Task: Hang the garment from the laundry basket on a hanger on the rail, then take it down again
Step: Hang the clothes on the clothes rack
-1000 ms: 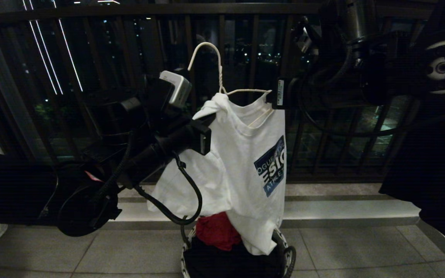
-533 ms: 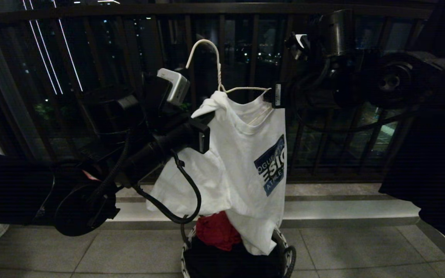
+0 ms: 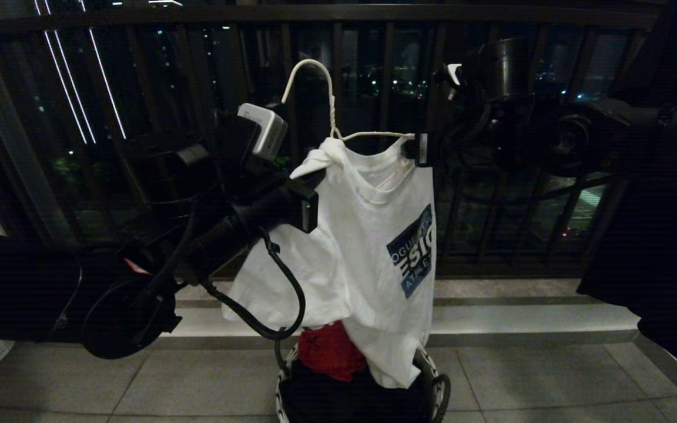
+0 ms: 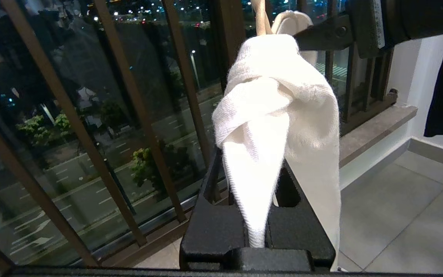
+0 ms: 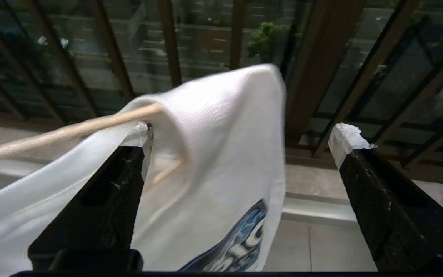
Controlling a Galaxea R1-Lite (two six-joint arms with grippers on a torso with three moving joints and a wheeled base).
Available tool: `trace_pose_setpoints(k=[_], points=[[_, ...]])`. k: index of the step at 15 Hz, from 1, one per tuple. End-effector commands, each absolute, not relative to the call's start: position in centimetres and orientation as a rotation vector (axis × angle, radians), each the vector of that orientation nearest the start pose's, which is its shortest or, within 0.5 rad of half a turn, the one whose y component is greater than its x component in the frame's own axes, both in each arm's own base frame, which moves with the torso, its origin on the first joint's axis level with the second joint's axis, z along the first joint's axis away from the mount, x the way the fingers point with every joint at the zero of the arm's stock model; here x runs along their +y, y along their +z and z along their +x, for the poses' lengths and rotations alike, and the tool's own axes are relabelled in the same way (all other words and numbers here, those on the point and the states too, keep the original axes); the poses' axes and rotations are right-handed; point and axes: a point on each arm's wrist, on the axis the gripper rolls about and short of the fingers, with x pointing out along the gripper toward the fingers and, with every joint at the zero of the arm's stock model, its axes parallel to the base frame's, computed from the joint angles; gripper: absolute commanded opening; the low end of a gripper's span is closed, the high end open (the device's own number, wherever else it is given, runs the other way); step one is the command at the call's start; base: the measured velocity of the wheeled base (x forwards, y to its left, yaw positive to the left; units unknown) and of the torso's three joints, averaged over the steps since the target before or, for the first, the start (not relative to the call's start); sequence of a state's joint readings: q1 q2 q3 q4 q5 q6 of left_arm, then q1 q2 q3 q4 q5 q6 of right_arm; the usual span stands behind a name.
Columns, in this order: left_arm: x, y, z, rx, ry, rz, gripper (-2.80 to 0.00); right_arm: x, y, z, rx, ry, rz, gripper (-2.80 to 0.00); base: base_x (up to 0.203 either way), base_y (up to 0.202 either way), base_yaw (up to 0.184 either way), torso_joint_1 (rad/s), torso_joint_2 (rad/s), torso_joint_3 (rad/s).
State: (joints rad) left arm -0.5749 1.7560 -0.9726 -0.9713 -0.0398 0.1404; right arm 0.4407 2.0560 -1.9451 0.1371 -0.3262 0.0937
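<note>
The garment (image 3: 368, 252), a white T-shirt with a blue chest logo, hangs on the thin white wire hanger (image 3: 315, 76), which is held in the air before the balcony bars with its hook free. My left gripper (image 3: 310, 202) is shut on a bunched fold of the garment (image 4: 275, 115) at one shoulder. At the other shoulder my right gripper (image 3: 418, 150) stands wide open. In the right wrist view the garment (image 5: 221, 146) and the hanger wire (image 5: 64, 132) lie between the fingers (image 5: 346, 136), ungripped. The laundry basket (image 3: 435, 376) stands below on the floor. The rail is out of view.
A red cloth (image 3: 329, 349) and a black garment (image 3: 350, 396) lie in the basket. The dark barred balcony railing (image 3: 156, 117) runs close behind, above a low stone ledge (image 3: 520, 317). A dark cloth (image 3: 656, 247) hangs at the right edge. Grey floor tiles (image 3: 197, 382) lie around.
My right gripper has opened wide and let go of the shirt's shoulder, and its arm has turned and shifted. The left gripper, hanger and shirt have hardly moved.
</note>
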Motion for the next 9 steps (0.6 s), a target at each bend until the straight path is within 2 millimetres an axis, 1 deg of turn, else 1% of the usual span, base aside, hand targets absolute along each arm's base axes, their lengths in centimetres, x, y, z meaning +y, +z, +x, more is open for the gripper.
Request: trace_pose_setpoints(k=[1, 3, 4, 9], points=[[-18.19, 24.46, 27.89, -0.232, -0.598, 0.084, -2.80, 17.01, 29.50, 38.57, 0.234, 0.093, 0.000, 0.00, 0.000, 0.000, 0.000, 0.000, 0.00, 0.000], [-18.19, 24.46, 27.89, -0.232, -0.598, 0.084, -2.80, 16.78, 29.49, 38.68, 0.231, 0.087, -0.002, 0.00, 0.000, 0.000, 0.000, 0.000, 0.00, 0.000], [-18.19, 24.46, 27.89, -0.232, -0.598, 0.084, -2.80, 16.72, 29.44, 38.71, 0.234, 0.086, -0.002, -2.80, 0.000, 0.000, 0.000, 0.000, 0.00, 0.000], [-18.19, 24.46, 27.89, -0.232, -0.598, 0.084, -2.80, 16.72, 29.45, 38.71, 0.232, 0.086, -0.002, -2.80, 0.000, 0.000, 0.000, 0.000, 0.00, 0.000]])
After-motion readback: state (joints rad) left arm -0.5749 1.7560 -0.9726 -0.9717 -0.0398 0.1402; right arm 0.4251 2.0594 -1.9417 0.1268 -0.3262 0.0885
